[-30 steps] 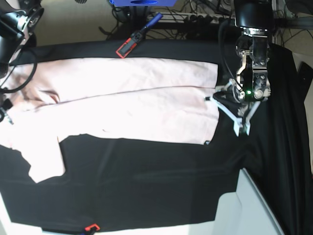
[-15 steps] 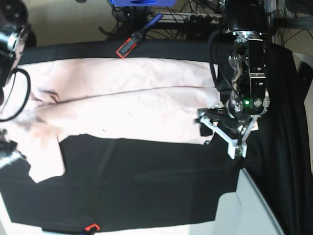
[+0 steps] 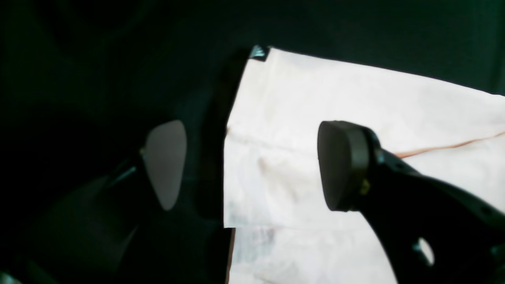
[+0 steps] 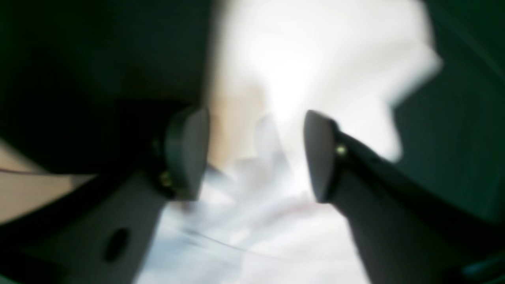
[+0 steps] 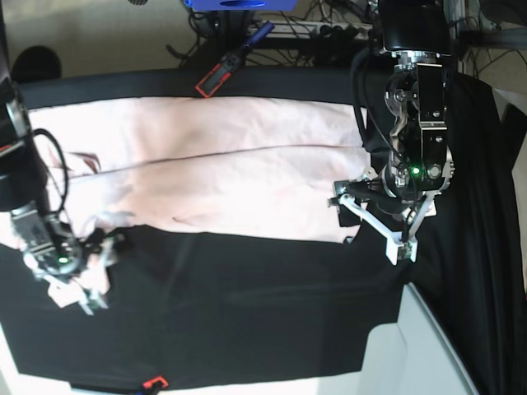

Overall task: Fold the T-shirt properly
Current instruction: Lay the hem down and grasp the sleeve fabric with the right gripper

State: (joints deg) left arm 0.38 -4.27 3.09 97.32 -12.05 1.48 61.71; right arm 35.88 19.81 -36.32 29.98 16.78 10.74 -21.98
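Observation:
The pale pink T-shirt lies with its far side folded over, plain side up, on the black table cloth. Its hem is on the right and a sleeve on the left. My left gripper is open at the hem's near corner. In the left wrist view the gripper straddles the shirt's edge, one finger over the cloth, the other over the shirt. My right gripper is open over the bunched sleeve. In the blurred right wrist view the gripper has pink fabric between its open fingers.
A red and black clamp with a blue handle lies at the back edge of the cloth. Cables run behind it. A white table corner shows at the lower right. A small red clip sits at the front edge.
My right arm has come down from the upper left onto the sleeve, which is now bunched. My left gripper has risen a little at the hem's near corner.

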